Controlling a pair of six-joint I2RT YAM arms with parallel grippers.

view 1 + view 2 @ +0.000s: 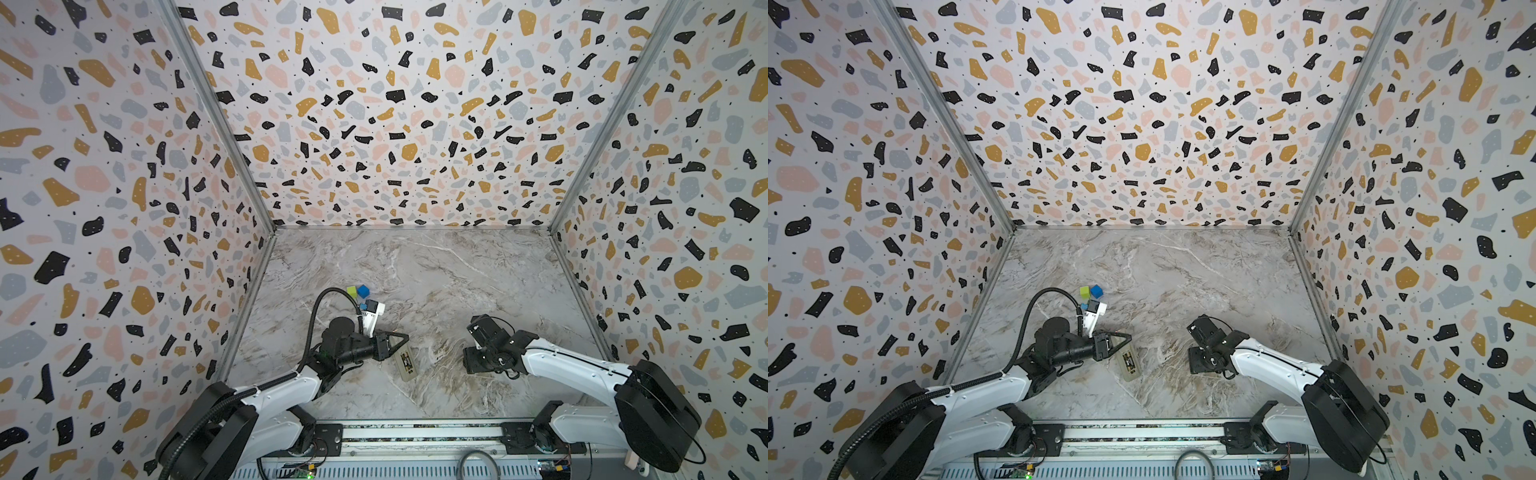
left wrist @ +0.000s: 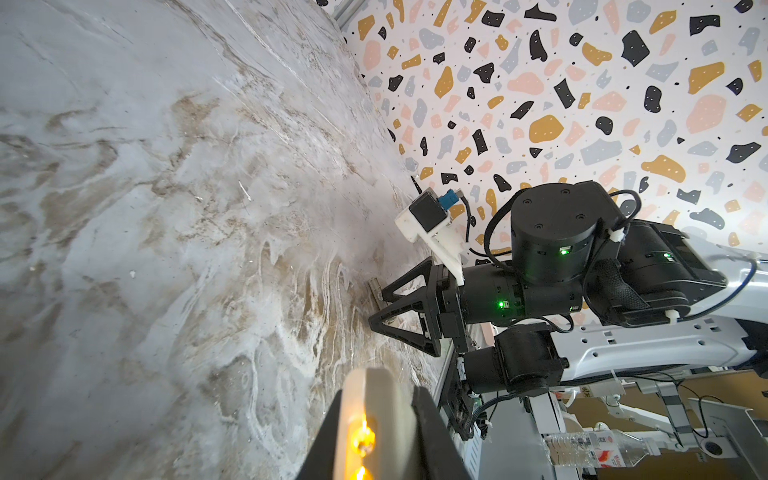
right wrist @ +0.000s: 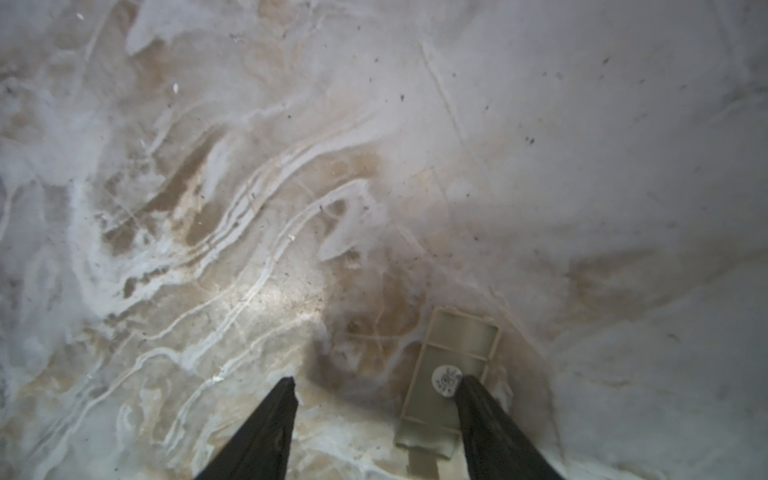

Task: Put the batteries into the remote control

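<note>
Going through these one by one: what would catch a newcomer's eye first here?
The loud terrazzo-patterned walls boxing in the marble table dominate both top views. Next comes the left hand, clamped shut on the white remote control near the table's front, its dark bay uncovered. The right hand is open above a beige cover panel lying flat.

There is one remote control (image 1: 406, 363) and one loose beige battery cover (image 3: 453, 353). The cubes number two: one green cube (image 1: 352, 291) and one blue cube (image 1: 364, 291). Two robot arms are in view, the left arm (image 1: 282, 388) and the right arm (image 1: 573, 365).
</note>
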